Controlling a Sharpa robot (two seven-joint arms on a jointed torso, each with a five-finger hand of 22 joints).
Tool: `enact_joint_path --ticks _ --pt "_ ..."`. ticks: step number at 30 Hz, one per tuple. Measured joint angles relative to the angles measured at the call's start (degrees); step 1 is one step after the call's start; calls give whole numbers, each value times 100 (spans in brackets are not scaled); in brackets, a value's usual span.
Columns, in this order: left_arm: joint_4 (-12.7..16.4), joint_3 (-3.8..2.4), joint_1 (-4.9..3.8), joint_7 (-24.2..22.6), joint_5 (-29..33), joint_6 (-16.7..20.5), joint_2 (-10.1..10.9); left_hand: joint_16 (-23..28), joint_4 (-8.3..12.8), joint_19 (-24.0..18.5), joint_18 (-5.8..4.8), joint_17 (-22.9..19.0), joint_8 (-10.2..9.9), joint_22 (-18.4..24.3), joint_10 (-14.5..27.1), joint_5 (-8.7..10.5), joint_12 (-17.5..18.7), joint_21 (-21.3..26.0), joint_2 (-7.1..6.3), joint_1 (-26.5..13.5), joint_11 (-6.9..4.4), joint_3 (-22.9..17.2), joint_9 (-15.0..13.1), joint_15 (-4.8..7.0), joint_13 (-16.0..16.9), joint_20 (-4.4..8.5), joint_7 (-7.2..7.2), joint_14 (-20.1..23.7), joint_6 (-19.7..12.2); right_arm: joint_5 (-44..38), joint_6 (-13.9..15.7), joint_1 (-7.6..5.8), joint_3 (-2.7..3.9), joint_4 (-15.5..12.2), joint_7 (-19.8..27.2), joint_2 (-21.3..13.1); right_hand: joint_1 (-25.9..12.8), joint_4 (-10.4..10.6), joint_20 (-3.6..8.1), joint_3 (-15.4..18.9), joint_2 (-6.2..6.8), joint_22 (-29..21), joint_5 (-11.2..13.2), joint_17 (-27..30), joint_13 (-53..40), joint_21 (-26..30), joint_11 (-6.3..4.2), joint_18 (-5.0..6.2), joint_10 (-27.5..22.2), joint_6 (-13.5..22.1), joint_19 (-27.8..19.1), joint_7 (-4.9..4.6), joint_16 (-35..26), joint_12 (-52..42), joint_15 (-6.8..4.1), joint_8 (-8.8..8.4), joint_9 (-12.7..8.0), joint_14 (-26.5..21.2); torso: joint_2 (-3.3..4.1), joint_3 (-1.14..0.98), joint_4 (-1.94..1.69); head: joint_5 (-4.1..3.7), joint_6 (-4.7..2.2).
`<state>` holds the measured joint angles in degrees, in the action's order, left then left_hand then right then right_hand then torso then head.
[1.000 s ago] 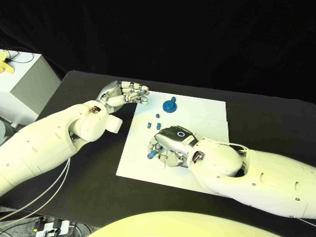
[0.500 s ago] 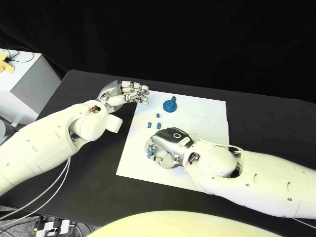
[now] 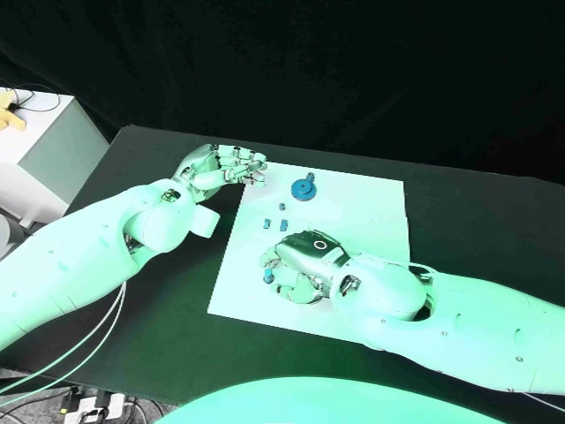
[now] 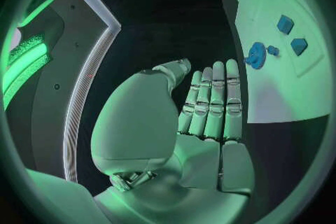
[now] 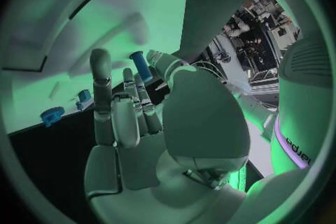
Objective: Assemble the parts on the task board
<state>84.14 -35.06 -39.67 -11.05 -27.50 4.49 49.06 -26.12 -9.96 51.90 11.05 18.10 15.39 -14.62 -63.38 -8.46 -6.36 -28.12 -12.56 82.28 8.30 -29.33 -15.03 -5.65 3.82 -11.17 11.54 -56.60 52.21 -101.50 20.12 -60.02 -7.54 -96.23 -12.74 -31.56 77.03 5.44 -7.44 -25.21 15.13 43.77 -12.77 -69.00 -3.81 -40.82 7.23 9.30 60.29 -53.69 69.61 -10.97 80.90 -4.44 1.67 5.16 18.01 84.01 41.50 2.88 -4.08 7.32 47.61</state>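
On the near left part of the white board (image 3: 359, 212) my right hand (image 3: 302, 263) sits palm down, fingers curled over a small blue peg (image 5: 140, 65); in the right wrist view the peg stands between thumb and fingertips, so I judge I have it pinched, probably to carry it to a hole or seat on the board. From the head view I cannot tell whether the peg is lifted clear or touching the board. My left hand (image 3: 222, 168) hovers off the board's far left corner, above the black table (image 3: 512, 221), holding nothing; in the left wrist view its fingers (image 4: 213, 103) lie straight and side by side with the thumb apart, so it looks parked out of the way, leaving room for the right. A blue round gear-like piece (image 3: 305, 189) lies near the board's far edge, and a few small blue blocks (image 3: 280, 215) lie between it and my right hand, all untouched, likely waiting their turn. Most of the assembly looks not yet done.
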Motion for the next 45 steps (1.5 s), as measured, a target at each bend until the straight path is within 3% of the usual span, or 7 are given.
enact_joint_path --ticks 5,11,21,29,33,36,45 --pt "-1 0 0 10 0 -11 1 0 0 0 0 0 0 -1 0 0 0 0 0 0 0 0 0 0 0 0 0 0 0 8 102 3 -1 -2 -14 -16 565 384 -26 1416 -347 -390 -91 485 0 528 25 92 -482 255 -87 -7 -302 -134 38 -100 -97 -21 0 -4 1 -9 -8" --pt "-3 1 0 18 0 -22 1 0 0 0 0 0 0 0 0 0 0 0 0 0 0 0 -1 0 0 0 0 0 0 27 290 11 -1 -40 -13 -99 1098 1092 -3 2154 -300 -514 -100 757 -1 723 20 92 -773 570 -64 7 -467 -252 46 -99 -243 -73 0 -4 1 -27 -25" --pt "0 1 13 21 0 -28 13 0 0 0 0 -1 0 -1 0 0 0 0 0 0 0 0 -1 0 5 0 0 0 0 1000 934 -108 81 -278 269 -837 1215 1101 -4 1818 -573 -530 -133 764 -45 766 8 92 -9 184 60 -67 -468 -737 24 64 -249 -51 -13 2 12 -244 -125" --pt "27 2 135 21 2 -26 63 0 0 0 0 12 0 6 -21 0 21 23 21 21 21 0 8 0 4 0 0 0 0 3239 1025 -334 126 -364 941 -1785 1135 1082 289 1229 -671 -137 -137 -50 -646 392 -407 90 1131 -409 324 302 -43 -1607 -300 507 -97 -4 -53 6 55 -660 -204" --pt "25 1 156 19 2 -26 54 0 0 0 0 13 0 6 -21 0 21 23 21 21 21 0 8 0 4 0 0 0 0 3969 791 -425 126 -470 1116 -2193 686 1045 346 1127 -504 314 -180 -517 -3734 -26 -497 21 1115 -286 542 410 230 -4418 -353 838 235 1 -75 -1 81 -805 -237" --pt "24 -1 163 14 4 -26 42 29 -16 1 0 31 0 11 -21 0 21 23 21 21 21 37 13 0 4 -1 0 0 0 4335 591 -488 131 -550 1115 -2505 384 1089 352 1216 -456 685 -71 -594 -6685 -391 -510 -4 2025 -214 691 400 426 -7164 -353 1105 470 1 -90 -8 101 -868 -238" --pt "82 -1 195 -48 13 -28 61 110 -293 65 0 172 -57 129 -21 0 43 196 -79 -202 21 374 43 -21 23 -65 0 -21 0 4623 58 -571 93 -826 381 -3130 -340 1124 397 1667 -573 1514 -118 -596 -7114 -1277 -542 -183 2353 -182 972 448 754 -8280 -353 1368 743 1 -109 -20 127 -994 -179"
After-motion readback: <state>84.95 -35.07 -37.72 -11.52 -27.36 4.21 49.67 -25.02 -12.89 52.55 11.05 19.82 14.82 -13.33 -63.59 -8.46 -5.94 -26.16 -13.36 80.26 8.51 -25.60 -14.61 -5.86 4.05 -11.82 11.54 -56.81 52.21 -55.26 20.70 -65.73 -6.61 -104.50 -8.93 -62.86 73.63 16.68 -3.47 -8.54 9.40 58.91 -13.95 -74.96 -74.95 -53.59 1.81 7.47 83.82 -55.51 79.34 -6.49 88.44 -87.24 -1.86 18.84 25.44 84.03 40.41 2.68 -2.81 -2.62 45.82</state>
